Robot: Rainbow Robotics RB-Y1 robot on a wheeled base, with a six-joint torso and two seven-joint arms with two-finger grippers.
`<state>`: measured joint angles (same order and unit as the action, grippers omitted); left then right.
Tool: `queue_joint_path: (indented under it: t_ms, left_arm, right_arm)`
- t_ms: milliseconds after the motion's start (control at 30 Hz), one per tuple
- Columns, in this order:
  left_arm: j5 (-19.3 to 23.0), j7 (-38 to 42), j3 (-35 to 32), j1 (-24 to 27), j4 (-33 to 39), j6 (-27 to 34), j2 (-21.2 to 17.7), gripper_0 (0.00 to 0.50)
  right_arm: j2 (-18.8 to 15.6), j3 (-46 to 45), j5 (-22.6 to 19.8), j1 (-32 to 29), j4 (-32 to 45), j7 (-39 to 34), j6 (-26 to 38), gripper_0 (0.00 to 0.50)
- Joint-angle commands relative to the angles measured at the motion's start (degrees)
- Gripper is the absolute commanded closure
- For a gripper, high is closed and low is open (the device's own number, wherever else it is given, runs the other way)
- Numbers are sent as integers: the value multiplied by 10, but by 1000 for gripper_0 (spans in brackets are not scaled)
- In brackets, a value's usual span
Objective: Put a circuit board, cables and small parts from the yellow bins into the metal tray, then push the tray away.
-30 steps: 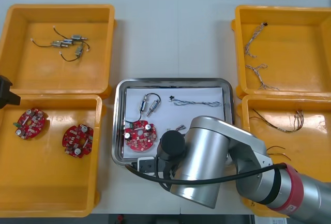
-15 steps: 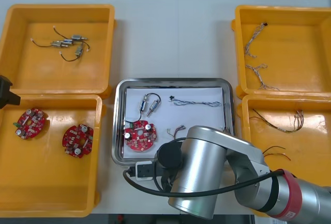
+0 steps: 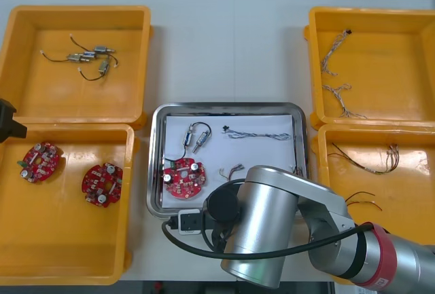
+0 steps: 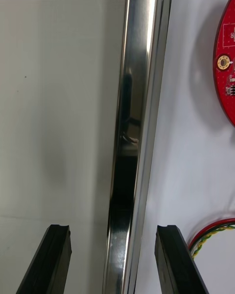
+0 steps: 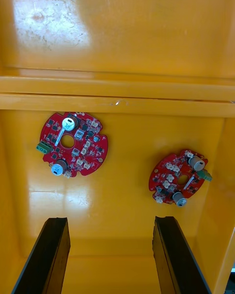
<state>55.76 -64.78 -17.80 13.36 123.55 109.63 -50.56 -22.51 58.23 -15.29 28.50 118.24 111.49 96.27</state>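
The metal tray (image 3: 158,165), white inside, holds a red circuit board (image 3: 182,177), small metal parts (image 3: 196,136) on a black cable, a twisted blue and white cable (image 3: 258,135) and a red and yellow cable (image 3: 232,170). My right arm (image 3: 272,226) covers the tray's near edge. In the right wrist view my right gripper (image 4: 115,259) is open, its fingers (image 4: 54,257) straddling the tray's shiny rim (image 4: 139,103), with the board (image 4: 227,73) and the red and yellow cable (image 4: 215,230) beside one finger. My left gripper (image 5: 110,255) hangs open over two circuit boards (image 5: 73,144) in the near left bin.
Yellow bins stand at both sides: the far left bin (image 3: 27,97) holds small metal parts with cables, the near left bin (image 3: 68,253) two boards, the far right bin (image 3: 401,36) twisted cables, the near right bin (image 3: 408,192) thin cables. Bare table lies beyond the tray.
My right arm has drawn back a little toward the table's near edge, uncovering more of the red and yellow cable in the tray. The left arm has not moved.
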Motion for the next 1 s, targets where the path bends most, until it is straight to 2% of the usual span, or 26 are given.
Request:
queue_joint_path:
  t_ms: [33,867,1000]
  left_arm:
    - [4,-34,-14,-8,15,4,-21,0]
    - [4,-34,-14,-8,15,4,-21,0]
    - [4,-34,-14,-8,15,4,-21,0]
  right_arm:
    - [9,10,7,-11,8,-3,-13,0]
    - [5,14,18,-17,1,-3,-24,0]
    - [5,14,21,-17,-15,-3,-42,0]
